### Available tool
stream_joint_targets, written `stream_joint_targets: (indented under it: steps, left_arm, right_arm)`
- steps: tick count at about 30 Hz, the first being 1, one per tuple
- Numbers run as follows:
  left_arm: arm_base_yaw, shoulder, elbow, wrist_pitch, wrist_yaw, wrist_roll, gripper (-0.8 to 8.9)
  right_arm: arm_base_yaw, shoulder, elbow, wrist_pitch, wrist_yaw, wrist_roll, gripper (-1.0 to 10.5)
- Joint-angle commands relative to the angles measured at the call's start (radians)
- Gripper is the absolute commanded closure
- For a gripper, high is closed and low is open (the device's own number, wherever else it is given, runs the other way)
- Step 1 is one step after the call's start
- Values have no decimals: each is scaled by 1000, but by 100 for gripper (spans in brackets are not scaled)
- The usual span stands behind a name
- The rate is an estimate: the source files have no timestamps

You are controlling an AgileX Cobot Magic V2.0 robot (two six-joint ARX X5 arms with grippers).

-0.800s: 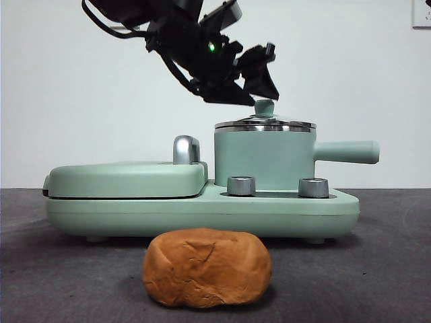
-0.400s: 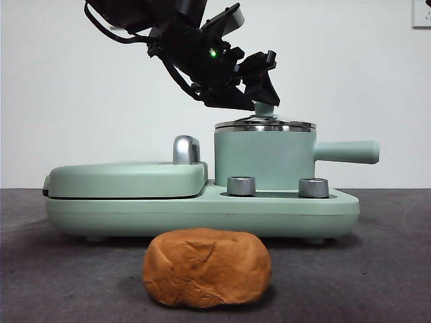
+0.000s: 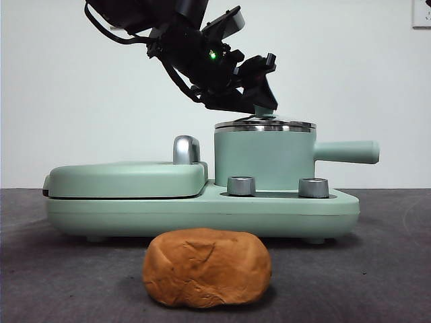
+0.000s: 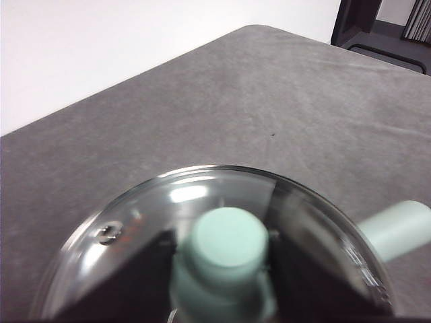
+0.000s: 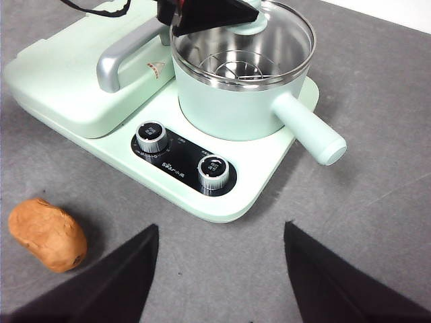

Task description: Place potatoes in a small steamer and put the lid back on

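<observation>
One step underway: lid removal | left gripper (image 4: 225, 269) fingers straddle the lid (image 4: 155, 222) knob, seemingly unclamped | right gripper (image 5: 219, 269) wide, waiting | potato (image 3: 207, 268) on desk | next: clamp, lift.

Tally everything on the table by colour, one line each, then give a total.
Mint-green: 2, the cooker base with its griddle cover and the small steamer
Clear glass: 1, the lid on the steamer
Orange-brown: 1, the potato
Total: 4
</observation>
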Motion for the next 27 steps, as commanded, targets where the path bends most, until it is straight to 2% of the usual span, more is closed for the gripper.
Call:
stream_joint_targets:
  steps: [1,15,22,27]
  left_arm:
    - [-10,32,27,0,-5,12,811]
    - [-11,-10,57,-30,-10,13,807]
    - [-2,-120,59,-83,-34,13,807]
    - [13,-220,59,-181,-34,13,807]
  right_arm:
    - [4,4,18,10,2,18,652]
    - [4,3,18,8,1,19,652]
    - [4,3,18,2,1,19,652]
    - [4,3,18,2,1,19,652]
